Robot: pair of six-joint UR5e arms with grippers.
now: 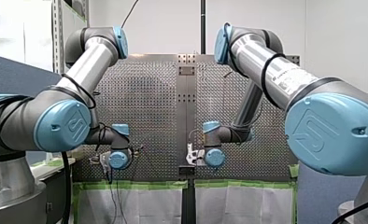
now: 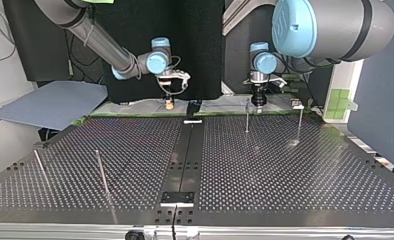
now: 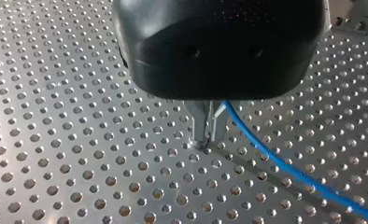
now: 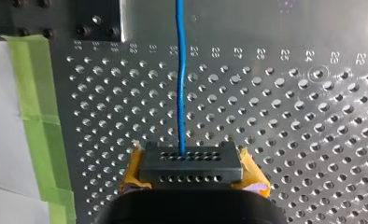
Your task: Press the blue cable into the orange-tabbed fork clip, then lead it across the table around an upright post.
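Your right jaws seem closed on the cable [image 4: 181,70]; left jaws pinch it, narrow; bench [image 4: 313,140] numerals read 27, 24.

My left arm [image 1: 79,74] and my right arm [image 1: 275,74] hang their grippers tip-down on either side of the centre strip [image 2: 185,150]. My left gripper [image 3: 205,140] has its metal fingers [image 3: 198,123] nearly together. My right gripper [image 4: 191,163], yellow-padded, seems clamped on the blue cable [image 4: 181,93].

My right gripper [image 4: 191,163] holds the blue cable [image 4: 180,70], running straight ahead over the perforated table [image 4: 289,116].
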